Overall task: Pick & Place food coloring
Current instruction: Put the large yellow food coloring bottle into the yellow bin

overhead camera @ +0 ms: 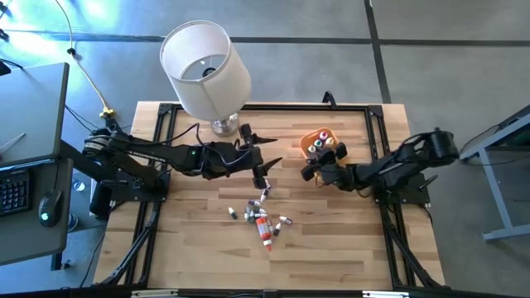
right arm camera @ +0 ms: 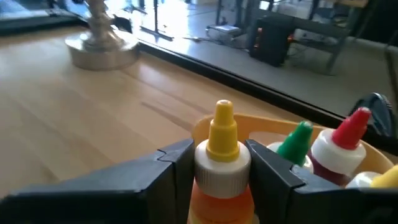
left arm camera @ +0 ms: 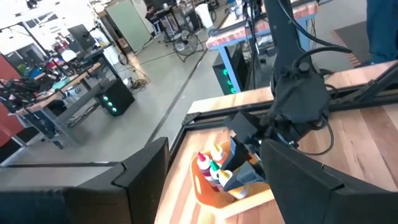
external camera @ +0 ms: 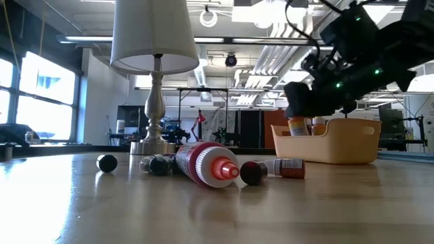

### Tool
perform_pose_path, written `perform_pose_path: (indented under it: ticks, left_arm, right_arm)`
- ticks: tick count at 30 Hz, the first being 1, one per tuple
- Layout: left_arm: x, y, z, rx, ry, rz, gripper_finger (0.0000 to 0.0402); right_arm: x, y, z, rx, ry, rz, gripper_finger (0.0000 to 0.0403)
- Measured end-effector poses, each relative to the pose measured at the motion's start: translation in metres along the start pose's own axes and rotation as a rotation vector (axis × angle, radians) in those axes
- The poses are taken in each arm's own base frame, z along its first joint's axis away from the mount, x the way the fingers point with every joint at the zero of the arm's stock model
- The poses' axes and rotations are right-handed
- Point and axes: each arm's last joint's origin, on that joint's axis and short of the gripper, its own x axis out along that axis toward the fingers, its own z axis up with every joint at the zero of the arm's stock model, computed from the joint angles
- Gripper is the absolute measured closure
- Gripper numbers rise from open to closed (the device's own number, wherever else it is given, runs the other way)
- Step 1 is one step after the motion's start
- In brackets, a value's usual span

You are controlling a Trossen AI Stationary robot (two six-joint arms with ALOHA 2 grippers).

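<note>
Right gripper (right arm camera: pixel 222 171) clamped on a yellow-capped bottle (right arm camera: pixel 222 163) of food coloring, one finger pressed to each side of its white collar, bottle upright with cap pointing up. Just beyond the fingers, the rim of the orange bowl (right arm camera: pixel 261 126); inside it, a green-capped bottle (right arm camera: pixel 296 140) and a red-capped bottle (right arm camera: pixel 344 144) stand upright, touching or nearly touching each other. High view puts this right gripper (overhead camera: pixel 313 168) at the near edge of the bowl (overhead camera: pixel 312 135), held bottle at the rim. Low view shows the gripper (external camera: pixel 303 103) raised above the tabletop, bottle upright inside the bowl, behind its near wall (external camera: pixel 339 146). Left gripper (overhead camera: pixel 263 178) hovers above the table, fingers spread apart, nothing between them; its wrist camera looks across at the bowl (left arm camera: pixel 208 190) and the other arm. Below and just ahead of it, the loose bottles (overhead camera: pixel 258 217) lie scattered on their sides on the wooden table (overhead camera: pixel 331 240), a larger red tube (overhead camera: pixel 264 233) among them, well apart from the right gripper. Low view: red tube (external camera: pixel 203 164) on its side, cap toward camera, dark-capped bottles touching or close on both flanks. Lamp (overhead camera: pixel 205 68) stands behind the left gripper, its base (right arm camera: pixel 101 50) far off from the right one.
</note>
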Motion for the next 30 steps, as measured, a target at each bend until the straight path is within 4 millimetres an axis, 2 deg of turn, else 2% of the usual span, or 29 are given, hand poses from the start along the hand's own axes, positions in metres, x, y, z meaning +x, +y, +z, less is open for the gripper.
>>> perform_pose_path:
  ticks: [8,17,24,30]
  left_arm:
    - [0.000,0.000,-0.001,0.003,0.009,0.013,0.0152]
    - [0.000,0.000,-0.001,0.004,0.009,0.013,0.0152]
    - [0.000,0.002,-0.001,0.023,0.025,0.057,0.0152]
    - [-0.001,0.004,-0.003,0.061,0.071,0.138,0.0152]
  right_arm:
    - [0.018,0.011,0.001,-0.080,0.008,-0.058,0.0245]
    - [0.023,0.016,0.016,-0.128,-0.031,-0.062,0.0251]
    - [0.015,0.041,0.043,-0.273,-0.123,-0.011,0.0259]
    - [-0.012,0.068,0.076,-0.412,-0.188,0.016,0.0263]
